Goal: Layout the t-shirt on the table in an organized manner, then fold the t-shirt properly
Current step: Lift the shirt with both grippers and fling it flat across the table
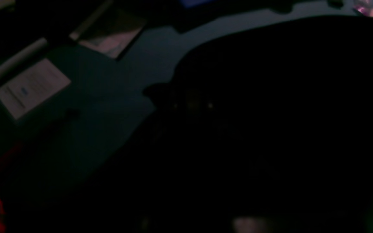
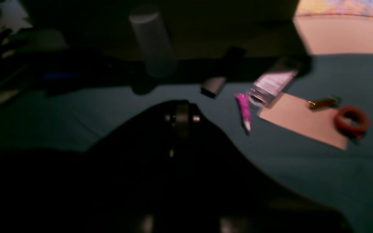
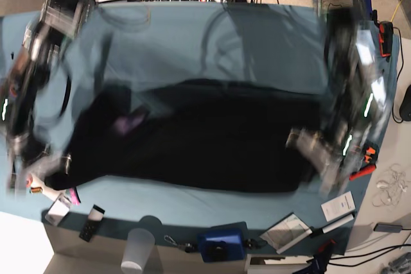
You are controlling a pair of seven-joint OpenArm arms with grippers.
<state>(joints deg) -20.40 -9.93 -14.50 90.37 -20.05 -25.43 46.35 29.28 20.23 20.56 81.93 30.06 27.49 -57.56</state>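
Right gripper (image 3: 54, 166) at base view's left, jaws together, apparently pinching t-shirt (image 3: 192, 139) edge, blurred; black t-shirt stretched across teal table (image 3: 192, 36) middle; left gripper (image 3: 307, 144) at right, closed on opposite edge.

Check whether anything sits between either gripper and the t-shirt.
Nothing visible does. In the blurred base view, the left gripper and the right gripper are already at opposite ends of the black t-shirt, stretched across the table. Small clutter lies along the near edge, off the shirt.
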